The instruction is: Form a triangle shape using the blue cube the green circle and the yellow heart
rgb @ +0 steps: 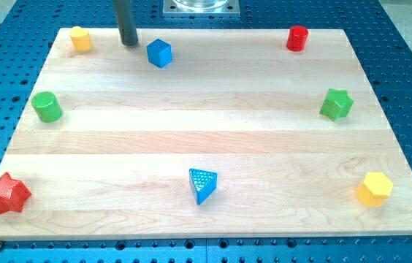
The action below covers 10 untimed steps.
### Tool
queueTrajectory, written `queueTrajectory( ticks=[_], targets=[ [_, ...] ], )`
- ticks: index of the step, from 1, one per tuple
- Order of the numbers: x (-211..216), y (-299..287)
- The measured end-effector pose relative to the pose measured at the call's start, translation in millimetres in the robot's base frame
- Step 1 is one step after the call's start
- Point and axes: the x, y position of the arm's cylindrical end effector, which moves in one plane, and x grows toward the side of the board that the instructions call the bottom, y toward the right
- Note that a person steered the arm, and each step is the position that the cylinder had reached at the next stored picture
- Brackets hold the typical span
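Note:
The blue cube (159, 52) sits near the view's top, left of centre. My tip (128, 43) is just to its left, a small gap apart. The yellow heart (81, 38) lies at the top left corner of the wooden board (206, 146), to the left of my tip. The green circle (47, 107) stands at the left edge, below the yellow heart.
A red cylinder (296, 38) is at the top right. A green star (336, 104) is at the right edge. A yellow hexagon (375, 189) is at the bottom right. A blue triangle (202, 185) is at bottom centre. A red star (6, 193) is at the bottom left.

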Motion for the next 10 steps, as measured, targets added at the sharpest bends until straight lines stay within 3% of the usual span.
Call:
queueTrajectory(
  ticks=[5, 6, 7, 9, 10],
  targets=[
    [3.5, 94.4],
    [5.5, 81.2],
    [15.3, 49.8],
    [84.3, 49.6],
    [84.7, 74.6]
  ],
)
